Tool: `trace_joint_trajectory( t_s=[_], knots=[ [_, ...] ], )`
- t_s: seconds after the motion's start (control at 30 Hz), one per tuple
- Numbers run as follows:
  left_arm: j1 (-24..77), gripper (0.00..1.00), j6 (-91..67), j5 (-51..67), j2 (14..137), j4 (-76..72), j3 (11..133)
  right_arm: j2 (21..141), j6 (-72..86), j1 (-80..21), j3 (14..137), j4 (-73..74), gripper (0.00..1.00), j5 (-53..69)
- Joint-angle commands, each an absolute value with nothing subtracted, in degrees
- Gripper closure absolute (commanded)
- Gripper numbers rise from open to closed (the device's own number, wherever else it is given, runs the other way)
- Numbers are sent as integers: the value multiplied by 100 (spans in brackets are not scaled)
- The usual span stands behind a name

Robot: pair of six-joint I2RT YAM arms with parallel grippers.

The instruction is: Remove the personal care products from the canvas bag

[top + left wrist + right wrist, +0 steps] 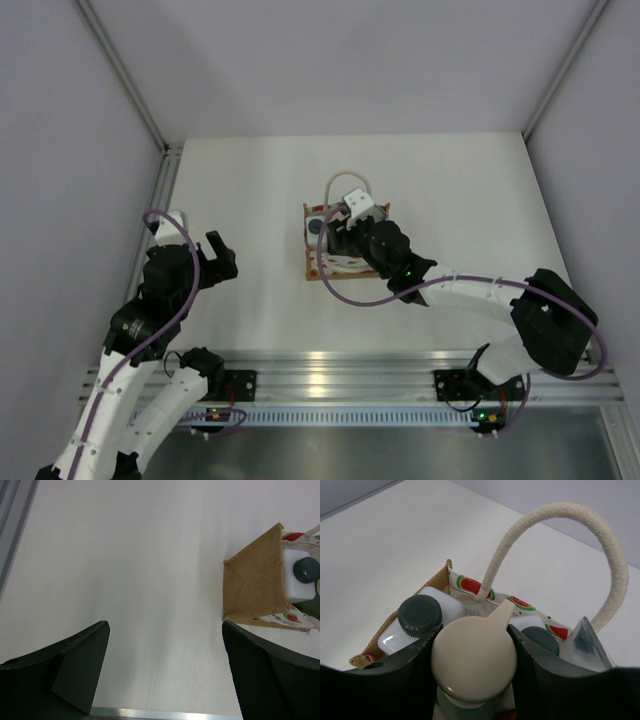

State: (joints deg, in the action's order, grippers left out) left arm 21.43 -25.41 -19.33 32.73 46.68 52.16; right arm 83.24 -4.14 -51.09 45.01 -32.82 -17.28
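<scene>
Canvas bag (255, 575) central; right pincer (476, 632) clamps beige cap (472, 662).

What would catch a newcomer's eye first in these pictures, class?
The right gripper clamps the beige-capped bottle standing in the canvas bag at the middle of the table, under a cream rope handle. Beside it sits a white bottle with a dark grey cap. The left gripper hangs open over the table, left of the bag.

1. No legible text, brand, number or sign is showing in any view.
2. The canvas bag (255, 580) is carrying watermelon pictures on its side band (520, 602), and part of some faint lettering.
3. The white bottle (449, 605) is presenting a plain face.
</scene>
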Motion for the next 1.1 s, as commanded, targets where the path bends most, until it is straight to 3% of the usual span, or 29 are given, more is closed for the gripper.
trace_joint_trajectory(
  t_s=[0.0, 1.07],
  knots=[
    [2153, 1, -2505, -1942, 3199, 4386, 5177, 7735, -483, -5089, 4992, -4175, 100, -1626],
    [2153, 2, -2514, -2021, 3094, 4386, 5168, 7225, -431, -5010, 7444, -1196, 100, -2153]
  ],
)
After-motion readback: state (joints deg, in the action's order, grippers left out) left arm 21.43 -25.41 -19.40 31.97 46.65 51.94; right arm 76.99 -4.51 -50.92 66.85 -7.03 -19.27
